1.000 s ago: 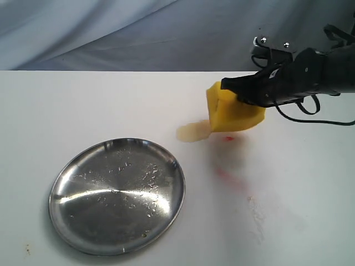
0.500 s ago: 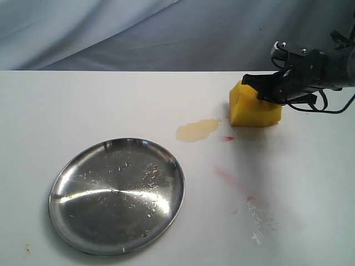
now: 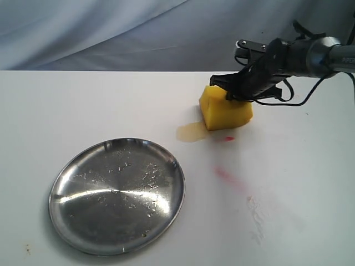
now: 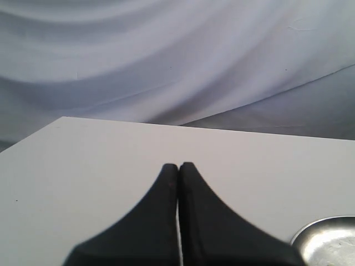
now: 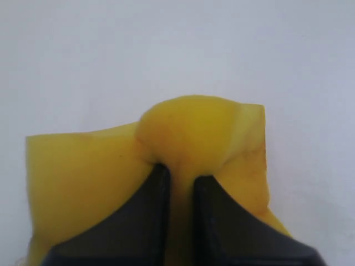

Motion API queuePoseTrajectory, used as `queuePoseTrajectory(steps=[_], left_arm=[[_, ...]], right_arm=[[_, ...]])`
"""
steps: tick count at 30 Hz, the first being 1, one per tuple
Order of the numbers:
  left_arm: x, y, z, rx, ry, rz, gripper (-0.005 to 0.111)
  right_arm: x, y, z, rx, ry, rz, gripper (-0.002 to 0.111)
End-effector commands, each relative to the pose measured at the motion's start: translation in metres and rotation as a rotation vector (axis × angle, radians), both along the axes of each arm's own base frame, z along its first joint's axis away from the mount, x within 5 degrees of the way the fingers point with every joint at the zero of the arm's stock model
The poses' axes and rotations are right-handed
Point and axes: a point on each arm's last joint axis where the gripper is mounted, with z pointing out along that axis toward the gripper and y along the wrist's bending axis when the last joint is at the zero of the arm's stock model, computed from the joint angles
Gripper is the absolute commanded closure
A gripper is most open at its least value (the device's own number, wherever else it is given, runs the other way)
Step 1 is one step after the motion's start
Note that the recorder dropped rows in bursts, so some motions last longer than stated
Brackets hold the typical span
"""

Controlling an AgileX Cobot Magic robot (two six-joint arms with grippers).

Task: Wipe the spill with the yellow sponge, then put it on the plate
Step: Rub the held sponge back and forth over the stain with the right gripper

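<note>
Exterior view gives us the yellow sponge [image 3: 224, 112] sitting on the white table [image 3: 83, 105] right of centre, toward the far side, with the table's far edge running just behind it against the grey cloth backdrop [image 3: 111, 33]. The right gripper [image 3: 230, 91] reaches in from the right and pinches the sponge's top. In the right wrist view its two dark fingers [image 5: 158, 188] stand narrow, and the foam [image 5: 194, 133] bulges up between and beyond them. The sponge's lower left corner touches the right end of the tan spill [image 3: 191, 132], which stretches leftward from under that corner. A small red dot [image 3: 227, 138] lies just in front of the sponge, and a pink-red streak [image 3: 224, 174] nearer to us. The steel plate [image 3: 83, 183] lies at the front left, its rim well apart from the spill, with a band of bare tabletop between them. From the left wrist view we see the left gripper [image 4: 178, 169] over the table with its jaws pressed together on nothing, a table corner on one side and the plate's rim [image 4: 327, 238] on the other.
</note>
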Motion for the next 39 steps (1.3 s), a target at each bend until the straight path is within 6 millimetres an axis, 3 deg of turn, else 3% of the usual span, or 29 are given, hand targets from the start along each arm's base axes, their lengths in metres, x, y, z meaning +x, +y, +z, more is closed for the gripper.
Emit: queuePoseTrajectory(steps=[1,9,16,39], left_arm=[[0.0,0.0,-0.001,-0.004,0.0,-0.005,0.107],[0.0,0.0,-0.001,-0.002,0.0,-0.005,0.107],[0.0,0.0,-0.001,-0.002,0.0,-0.005,0.107],[0.0,0.0,-0.001,0.0,0.001,-0.005,0.107]], right_arm=[[-0.012,0.027,-0.008,-0.01,0.057,0.067,0.108],[-0.026,0.063,-0.009,-0.019,0.065,0.153,0.108],[-0.036,0.079,-0.01,-0.037,0.083,0.215,0.108],[-0.055,0.076,-0.007,-0.201,0.216,0.44,0.108]])
